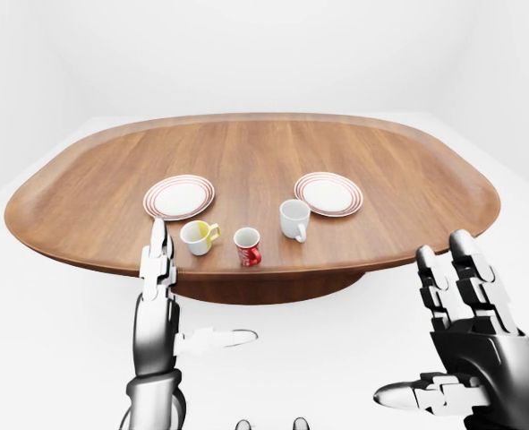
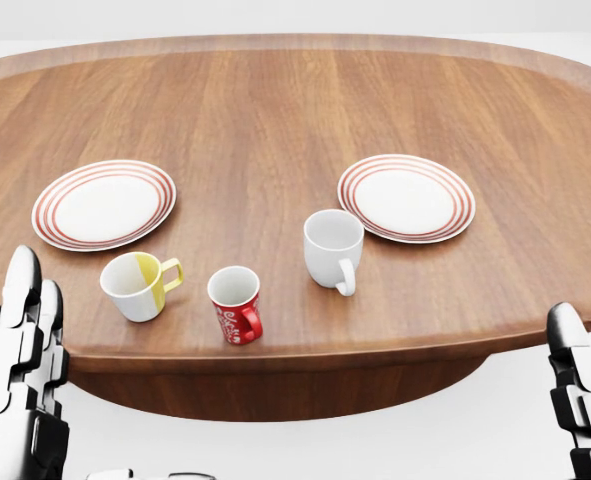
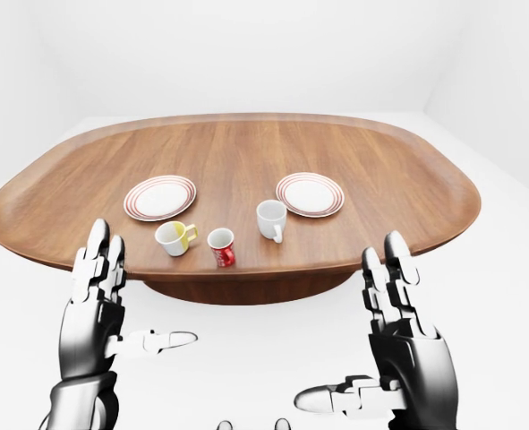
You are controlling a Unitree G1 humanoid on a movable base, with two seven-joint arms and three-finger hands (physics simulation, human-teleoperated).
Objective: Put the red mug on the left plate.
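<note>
The red mug (image 2: 236, 304) stands upright near the table's near edge, between a yellow mug (image 2: 137, 285) and a white mug (image 2: 332, 249). The left plate (image 2: 104, 203), white with red rings, lies up and left of it. My left hand (image 1: 176, 300) is open, fingers pointing up, in front of the table edge at lower left. My right hand (image 1: 443, 336) is open at lower right, off the table. Neither hand touches anything.
A second red-ringed plate (image 2: 406, 197) lies at the right of the oval wooden table (image 2: 295, 100). The table edge runs behind the fingers of both hands. White floor surrounds the table.
</note>
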